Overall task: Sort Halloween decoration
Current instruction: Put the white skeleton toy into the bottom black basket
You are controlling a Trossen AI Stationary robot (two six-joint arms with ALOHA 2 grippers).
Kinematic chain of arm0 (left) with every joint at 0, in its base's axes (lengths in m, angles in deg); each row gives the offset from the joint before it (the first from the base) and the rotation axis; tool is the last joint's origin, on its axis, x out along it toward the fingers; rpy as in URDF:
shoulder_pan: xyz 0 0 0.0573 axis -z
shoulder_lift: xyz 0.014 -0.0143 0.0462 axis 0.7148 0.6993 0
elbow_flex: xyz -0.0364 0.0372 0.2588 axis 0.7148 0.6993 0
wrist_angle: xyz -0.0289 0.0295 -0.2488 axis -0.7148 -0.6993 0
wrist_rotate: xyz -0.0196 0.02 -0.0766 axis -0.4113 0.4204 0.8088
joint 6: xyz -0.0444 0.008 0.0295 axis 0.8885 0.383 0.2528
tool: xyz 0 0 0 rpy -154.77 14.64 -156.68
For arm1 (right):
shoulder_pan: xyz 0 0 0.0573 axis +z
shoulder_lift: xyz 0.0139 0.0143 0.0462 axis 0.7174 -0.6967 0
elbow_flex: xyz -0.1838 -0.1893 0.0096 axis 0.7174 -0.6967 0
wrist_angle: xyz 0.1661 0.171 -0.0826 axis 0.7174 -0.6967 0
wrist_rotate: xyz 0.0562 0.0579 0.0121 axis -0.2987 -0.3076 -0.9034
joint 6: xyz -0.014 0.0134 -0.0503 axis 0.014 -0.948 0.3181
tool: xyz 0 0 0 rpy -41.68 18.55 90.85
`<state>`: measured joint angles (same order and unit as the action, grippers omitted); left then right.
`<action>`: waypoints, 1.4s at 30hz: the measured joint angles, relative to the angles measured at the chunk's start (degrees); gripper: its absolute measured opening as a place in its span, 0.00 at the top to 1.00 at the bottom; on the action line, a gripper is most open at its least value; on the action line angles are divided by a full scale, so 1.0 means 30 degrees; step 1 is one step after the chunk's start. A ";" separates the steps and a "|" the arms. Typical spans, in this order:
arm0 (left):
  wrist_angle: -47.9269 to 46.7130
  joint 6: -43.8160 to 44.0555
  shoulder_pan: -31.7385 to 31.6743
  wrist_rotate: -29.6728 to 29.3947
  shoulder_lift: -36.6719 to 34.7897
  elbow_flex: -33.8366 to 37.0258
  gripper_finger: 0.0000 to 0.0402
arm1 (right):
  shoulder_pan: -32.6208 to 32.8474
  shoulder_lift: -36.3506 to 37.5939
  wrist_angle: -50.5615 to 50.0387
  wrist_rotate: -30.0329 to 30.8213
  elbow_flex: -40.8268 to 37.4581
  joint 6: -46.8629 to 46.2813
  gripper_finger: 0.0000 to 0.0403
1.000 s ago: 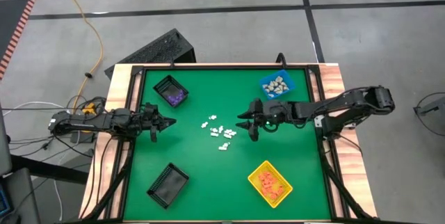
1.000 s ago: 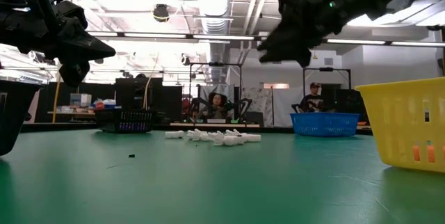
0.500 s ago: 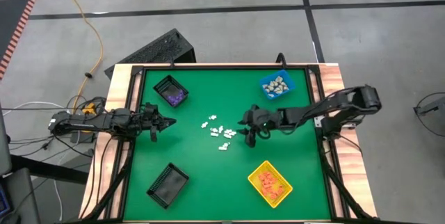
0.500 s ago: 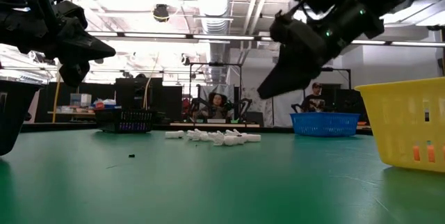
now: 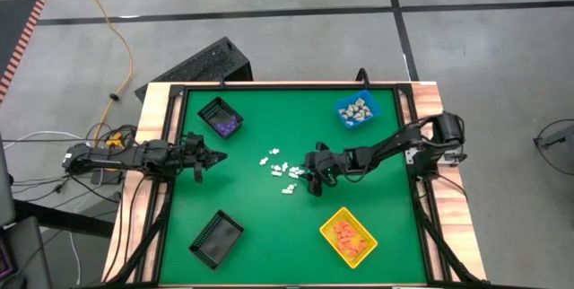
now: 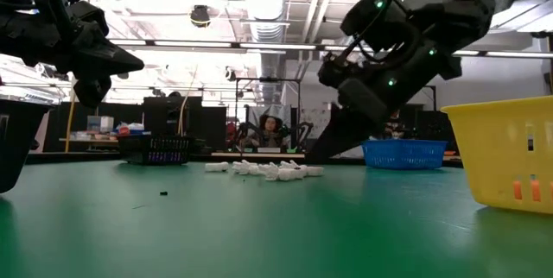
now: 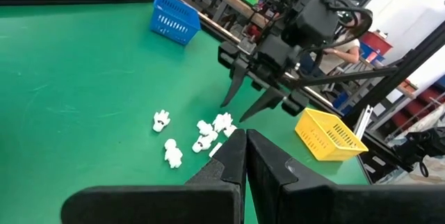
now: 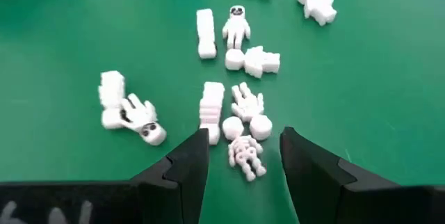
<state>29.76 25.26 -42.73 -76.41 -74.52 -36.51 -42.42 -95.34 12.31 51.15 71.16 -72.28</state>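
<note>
Skeleton figurines [image 5: 283, 171], small and white, lie scattered in a loose cluster near the middle of the green table [image 5: 260, 226]. The right gripper [image 5: 311, 178] is lowered at the cluster's right edge, its fingers [image 8: 186, 165] spread apart with nothing clamped between them. In the right wrist view 1 skeleton piece [image 8: 245, 153] lies on the mat in the gap between the 2 fingertips, with a white block [image 8: 212, 110] just beside the left fingertip and more pieces beyond. The left gripper [image 5: 215, 156] hovers at the table's left side, well apart from the cluster, its fingers pressed together and empty. Around the table stand 4 bins: a blue bin [image 5: 357, 110] far right holding beige pieces, a yellow bin [image 5: 348, 235] near right holding orange pieces, a black bin [image 5: 220, 117] far left holding purple pieces, and another black bin [image 5: 216, 237] near left.
</note>
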 joint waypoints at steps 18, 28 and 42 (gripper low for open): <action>0.0012 0.0044 0.0000 -0.0060 0.0000 0.0000 1.00 | 0.0458 -0.1705 -0.1881 -0.0448 0.1282 -0.0268 0.74; 0.0012 0.0044 0.0007 -0.0057 0.0000 0.0000 1.00 | 0.0458 -0.1034 -0.2522 -0.0514 0.1322 -0.0768 0.87; 0.0012 -0.0233 0.0000 -0.0057 0.0007 0.0000 1.00 | 0.0441 0.3180 -0.4459 0.0961 0.1282 -0.0571 0.88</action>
<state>29.79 24.56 -42.73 -76.58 -74.49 -36.51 -41.09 -85.80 -1.06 54.04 75.00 -73.99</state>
